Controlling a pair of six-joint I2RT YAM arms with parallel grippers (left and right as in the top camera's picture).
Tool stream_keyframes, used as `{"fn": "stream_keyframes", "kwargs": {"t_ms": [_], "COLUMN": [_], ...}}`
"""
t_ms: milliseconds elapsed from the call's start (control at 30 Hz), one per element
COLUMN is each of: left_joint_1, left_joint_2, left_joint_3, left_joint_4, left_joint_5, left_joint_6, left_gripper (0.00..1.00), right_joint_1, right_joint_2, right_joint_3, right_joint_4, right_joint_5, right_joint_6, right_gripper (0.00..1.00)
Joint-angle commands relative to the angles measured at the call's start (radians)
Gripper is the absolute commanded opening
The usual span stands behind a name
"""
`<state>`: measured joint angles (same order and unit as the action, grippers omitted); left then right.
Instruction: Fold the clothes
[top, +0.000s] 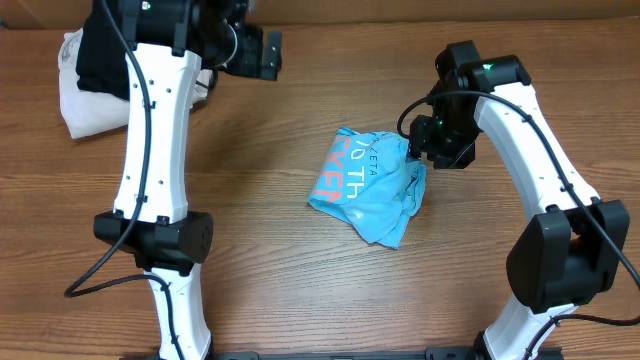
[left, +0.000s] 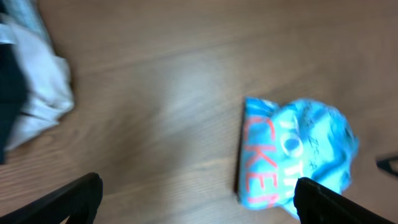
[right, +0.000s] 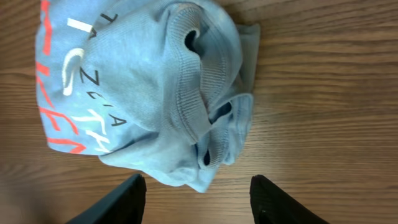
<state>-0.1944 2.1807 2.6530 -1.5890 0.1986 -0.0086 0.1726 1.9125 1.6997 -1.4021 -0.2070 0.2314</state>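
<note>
From above, the sky-blue T-shirt lay bunched on the table, slightly toward 3 o'clock of centre, with the right gripper at its 2 o'clock edge. The left gripper hung near 11 o'clock, beside the black garment and the cream garment. Left wrist view, blurred: the jaws seemed spread wide and empty. Right wrist view: the fingers stood apart, holding nothing, with the shirt crumpled just beyond them.

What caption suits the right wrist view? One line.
Open right end effector poised near a crumpled sky-blue T-shirt on the wooden table.
</note>
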Motion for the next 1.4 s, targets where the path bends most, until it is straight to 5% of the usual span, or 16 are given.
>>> {"fn": "stream_keyframes", "kwargs": {"t_ms": [0, 300, 633, 800, 1367], "left_joint_1": [-0.071, -0.312, -0.371, -0.364, -0.289], "left_joint_2": [0.002, 0.004, 0.004, 0.004, 0.004], "left_joint_3": [-0.058, -0.423, -0.811, -0.908, -1.023], "left_joint_4": [-0.018, 0.07, 0.295, 0.401, 0.618], "left_joint_5": [0.078, 0.029, 0.031, 0.017, -0.386], "left_joint_6": [0.106, 0.219, 0.226, 0.227, 0.113], "left_gripper": [1.0, 1.0, 1.0, 1.0, 1.0], "right_joint_1": [-0.053, -0.264, -0.309, -0.309, -0.309], "right_joint_2": [-0.009, -0.009, -0.009, -0.009, -0.009], "right_joint_3": [0.003, 0.003, 0.003, 0.003, 0.003], "right_joint_4": [0.009, -0.005, -0.002, 0.006, 0.018], "right_joint_5": [-0.032, -0.032, -0.031, -0.031, -0.03], "right_joint_6": [0.013, 0.018, -0.004, -0.003, -0.004], "right_gripper": [0.58, 0.6, 0.61, 0.6, 0.6]}}
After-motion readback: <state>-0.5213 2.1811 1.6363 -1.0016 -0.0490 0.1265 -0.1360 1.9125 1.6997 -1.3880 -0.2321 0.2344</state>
